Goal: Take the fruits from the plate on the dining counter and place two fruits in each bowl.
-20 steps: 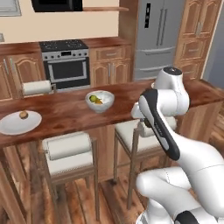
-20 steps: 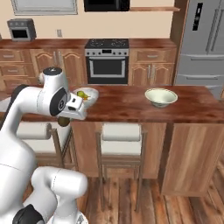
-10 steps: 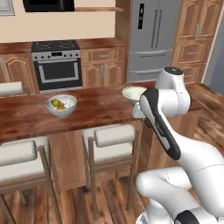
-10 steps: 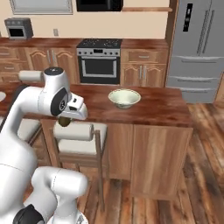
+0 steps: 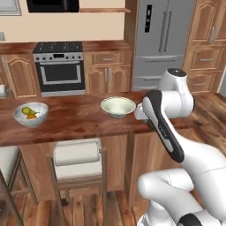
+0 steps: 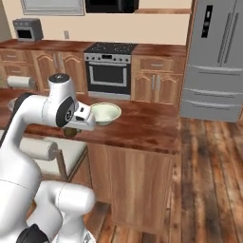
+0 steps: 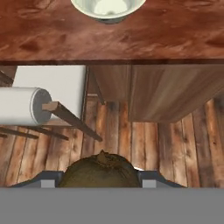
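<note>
Base has rolled along desk point(image 5: 79, 126): empty bowl point(image 5: 118, 106), earlier far off, now at fingers' point(image 7: 99, 186) 12 o'clock. Fingers clenched on dark olive-brown fruit point(image 7: 99, 172), off desk edge, over floor. Other bowl point(image 5: 30, 113) holds two fruits. Drop next.

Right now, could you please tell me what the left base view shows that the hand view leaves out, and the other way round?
Left base view alone: a second bowl holding fruit, the oven and the fridge.

Hand view alone: the claw shut on a dark olive-brown fruit, out over the wooden floor beside the counter.

Both: the empty bowl on the dining counter, and the stool below it.
</note>
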